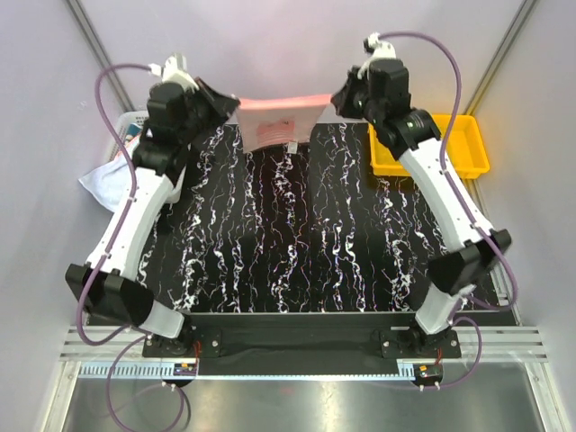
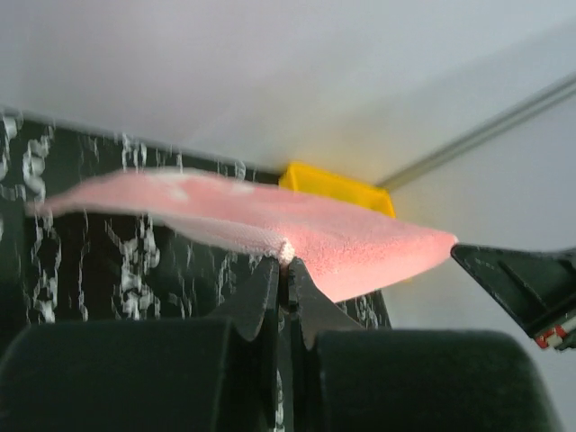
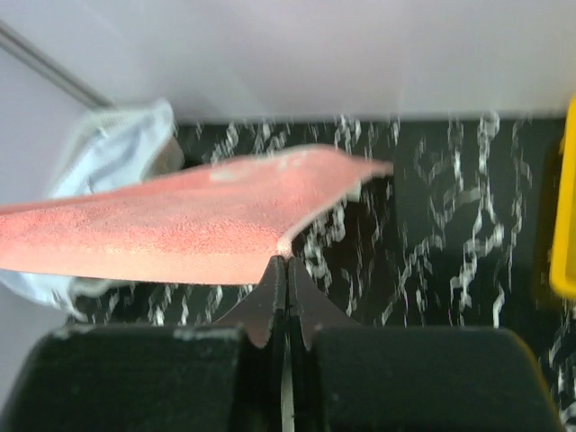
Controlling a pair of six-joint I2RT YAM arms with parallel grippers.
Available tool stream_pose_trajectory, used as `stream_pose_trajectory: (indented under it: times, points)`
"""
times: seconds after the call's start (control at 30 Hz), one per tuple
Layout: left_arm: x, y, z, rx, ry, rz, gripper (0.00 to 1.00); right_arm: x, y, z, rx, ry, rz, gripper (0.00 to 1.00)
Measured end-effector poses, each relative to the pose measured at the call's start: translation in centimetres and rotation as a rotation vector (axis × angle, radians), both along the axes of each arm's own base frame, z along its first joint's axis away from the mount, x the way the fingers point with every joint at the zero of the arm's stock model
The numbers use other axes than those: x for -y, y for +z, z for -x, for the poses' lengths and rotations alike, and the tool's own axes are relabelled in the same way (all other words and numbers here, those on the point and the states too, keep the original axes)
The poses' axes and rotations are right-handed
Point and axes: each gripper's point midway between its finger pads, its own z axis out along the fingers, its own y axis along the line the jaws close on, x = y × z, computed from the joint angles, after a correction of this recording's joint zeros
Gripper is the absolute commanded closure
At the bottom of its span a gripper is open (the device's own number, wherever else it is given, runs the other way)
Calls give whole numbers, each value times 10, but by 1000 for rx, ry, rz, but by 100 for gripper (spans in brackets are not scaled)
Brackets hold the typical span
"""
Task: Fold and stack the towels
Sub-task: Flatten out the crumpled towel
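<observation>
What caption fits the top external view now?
Left end effector and right end effector hold a pink towel spread between them above the black mat.

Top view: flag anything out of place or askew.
One thing: the pale blue towel lies crumpled at the left edge, partly off the black mat. The pink towel looks fine, stretched between the left pincer and right pincer, both shut on it.
</observation>
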Motion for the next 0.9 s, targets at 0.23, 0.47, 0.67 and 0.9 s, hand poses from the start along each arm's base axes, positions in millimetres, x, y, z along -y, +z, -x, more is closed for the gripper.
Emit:
stream_pose_trajectory:
  times: [0.23, 0.47, 0.67, 0.9]
  points:
    - [16, -176, 74, -312, -38, -4, 100, 7, -151, 62, -308, 33, -22, 100]
    - [33, -343, 185, -665, -76, -93, 100, 21, -346, 176, -782, 35, 20, 100]
    - [32, -379, 232, -761, -66, -101, 100, 15, -371, 231, -881, 58, 0, 100]
    - [25, -364, 250, -744, -22, -17, 100, -2, -358, 257, -847, 103, -37, 100]
